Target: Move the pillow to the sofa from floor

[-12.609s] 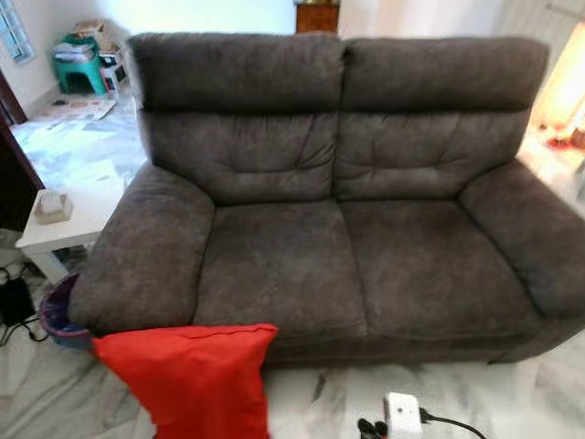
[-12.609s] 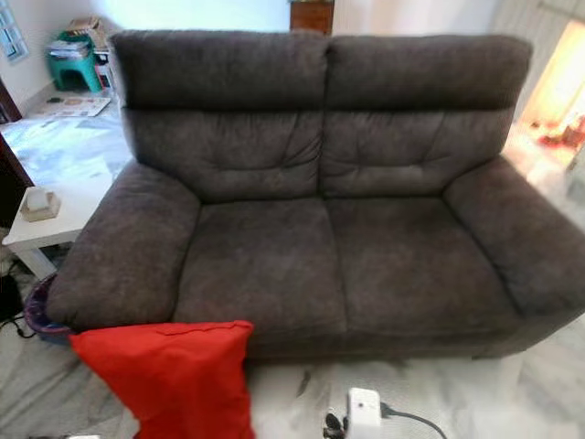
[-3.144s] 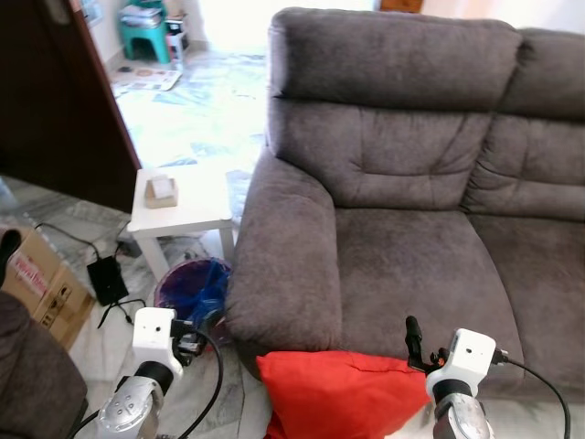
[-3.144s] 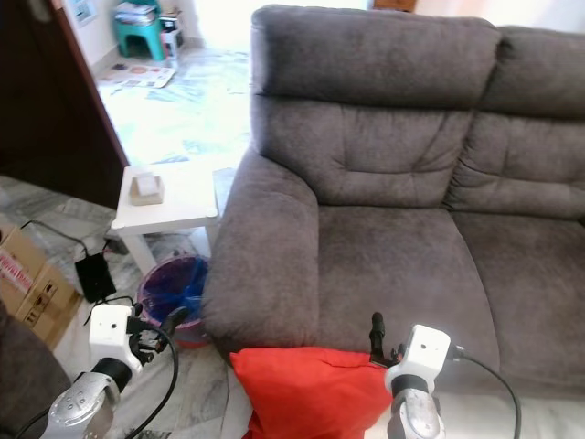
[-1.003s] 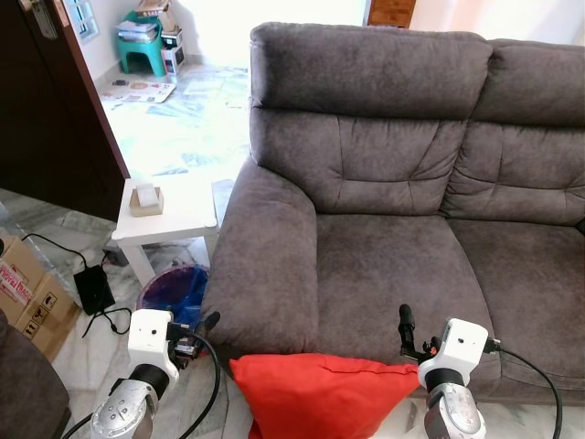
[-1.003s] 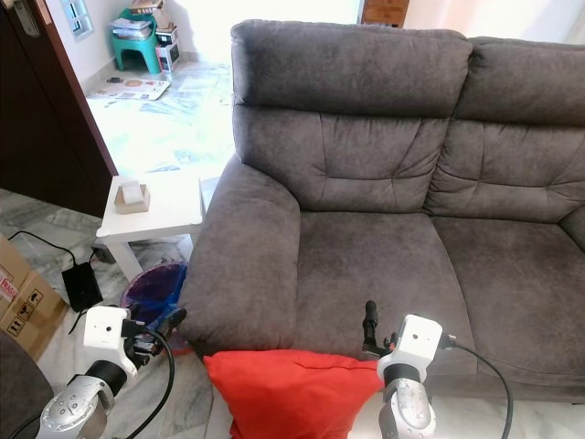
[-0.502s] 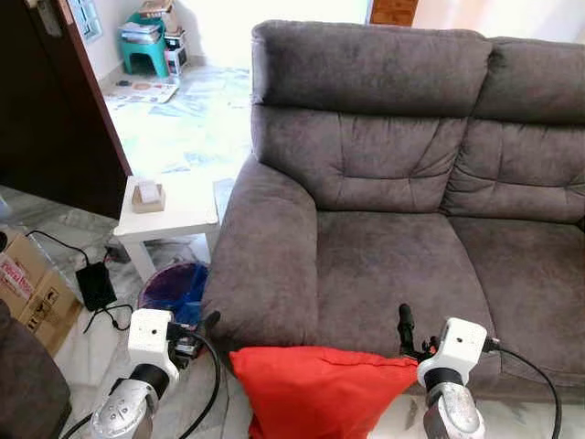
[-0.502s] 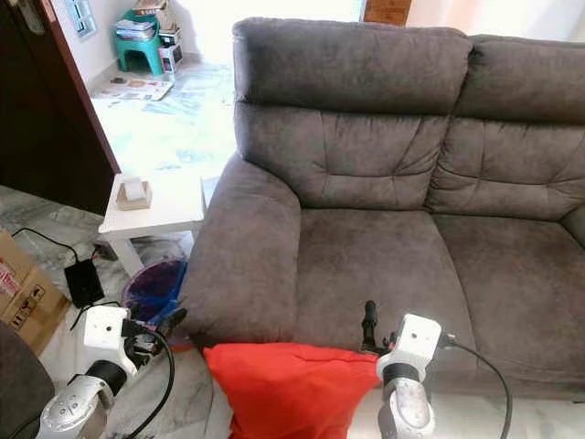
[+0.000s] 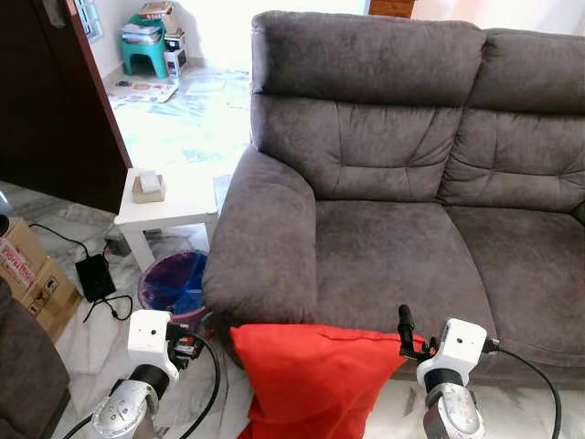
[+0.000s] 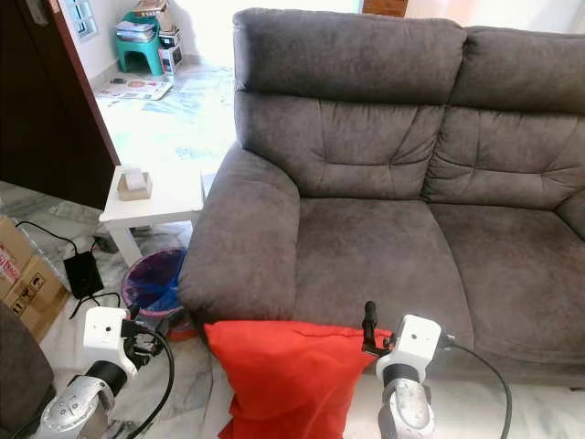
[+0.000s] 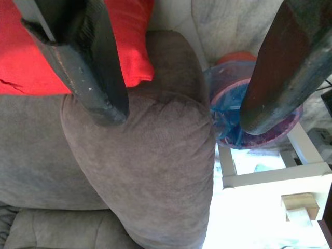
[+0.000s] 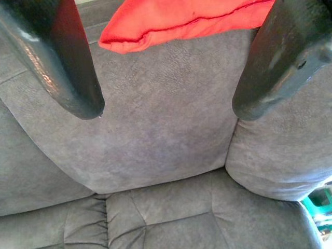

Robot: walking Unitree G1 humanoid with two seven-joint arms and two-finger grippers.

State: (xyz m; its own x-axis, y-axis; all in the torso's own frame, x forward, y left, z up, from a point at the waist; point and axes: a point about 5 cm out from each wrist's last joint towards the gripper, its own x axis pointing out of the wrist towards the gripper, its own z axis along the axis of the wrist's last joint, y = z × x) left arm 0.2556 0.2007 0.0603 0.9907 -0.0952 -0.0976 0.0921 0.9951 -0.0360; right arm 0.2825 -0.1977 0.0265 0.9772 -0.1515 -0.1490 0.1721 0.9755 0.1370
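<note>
A red pillow (image 9: pixel 311 375) stands on the floor, leaning against the front of the grey sofa (image 9: pixel 393 247) below its left seat. My left gripper (image 9: pixel 197 331) is open, low beside the pillow's left corner and the sofa's armrest. My right gripper (image 9: pixel 403 322) is open at the pillow's upper right corner, fingers pointing up in front of the seat edge. In the left wrist view the open fingers (image 11: pixel 98 78) frame the armrest, with the pillow (image 11: pixel 129 46) behind them. The right wrist view looks across the seat cushion past the pillow's edge (image 12: pixel 176 21).
A white side table (image 9: pixel 178 208) holding a small tissue box (image 9: pixel 147 186) stands left of the sofa. A purple bin with a blue bag (image 9: pixel 174 283) sits below the table. A cardboard box (image 9: pixel 23 279), a black adapter with cables (image 9: pixel 94 277) and a dark door (image 9: pixel 55 110) lie further left.
The view has drawn back a little, so more of the pillow shows. Both grippers stay open on either side of it.
</note>
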